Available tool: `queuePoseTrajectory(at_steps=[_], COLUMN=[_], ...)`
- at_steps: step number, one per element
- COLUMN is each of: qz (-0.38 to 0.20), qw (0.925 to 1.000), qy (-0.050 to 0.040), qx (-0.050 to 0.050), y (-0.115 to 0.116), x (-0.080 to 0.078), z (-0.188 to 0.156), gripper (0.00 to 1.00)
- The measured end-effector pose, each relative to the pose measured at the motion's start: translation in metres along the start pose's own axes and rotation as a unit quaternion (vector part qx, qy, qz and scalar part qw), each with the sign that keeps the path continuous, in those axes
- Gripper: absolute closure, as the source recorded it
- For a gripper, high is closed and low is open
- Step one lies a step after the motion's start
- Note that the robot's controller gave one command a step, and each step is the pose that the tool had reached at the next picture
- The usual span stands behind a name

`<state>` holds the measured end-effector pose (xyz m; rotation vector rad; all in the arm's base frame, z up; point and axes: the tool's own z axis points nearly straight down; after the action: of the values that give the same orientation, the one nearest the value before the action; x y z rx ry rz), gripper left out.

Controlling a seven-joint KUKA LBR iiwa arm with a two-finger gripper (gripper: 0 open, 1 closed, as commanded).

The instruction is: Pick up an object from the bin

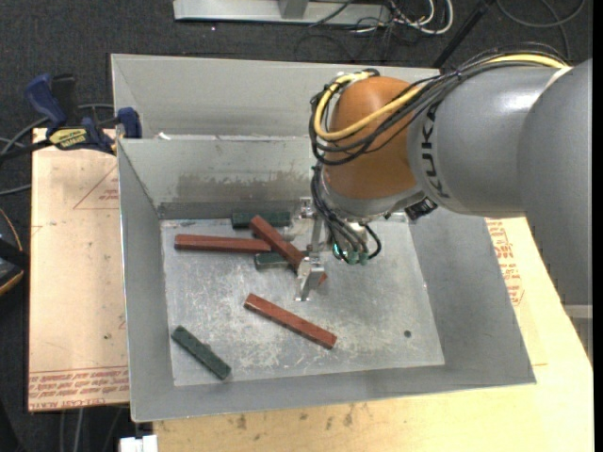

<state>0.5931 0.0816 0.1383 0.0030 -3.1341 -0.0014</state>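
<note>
Reaching in from the right, I have my hand point(306, 288) low over the middle of the grey bin point(396, 328), its tip at the lower right end of a slanted red-brown bar point(276, 239). I cannot tell whether that tip touches the bar, nor whether my hand is apart or together; my orange wrist cover point(372, 139) and its cables hide much of it. The slanted bar lies across a long red-brown bar point(217, 244) that runs left to right. A dark green block point(262, 220) lies just beyond them towards the back wall, and another green piece point(270, 262) pokes out beneath the crossing. Nearer the front, a little apart from my hand, lies a third red-brown bar point(290, 320). A dark green bar point(200, 352) sits alone near the front left corner.
</note>
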Motion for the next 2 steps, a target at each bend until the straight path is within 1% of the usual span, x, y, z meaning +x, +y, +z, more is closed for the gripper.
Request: queuePoseTrajectory(at_steps=[1, 2], qz=[0.001, 0.16], qw=[1.0, 0.9871], qy=[-0.004, -0.0106], qx=[0.0, -0.003], y=[0.0, -0.007], x=[-0.002, -0.012], z=[-0.005, 0.06], gripper=[0.0, 1.0])
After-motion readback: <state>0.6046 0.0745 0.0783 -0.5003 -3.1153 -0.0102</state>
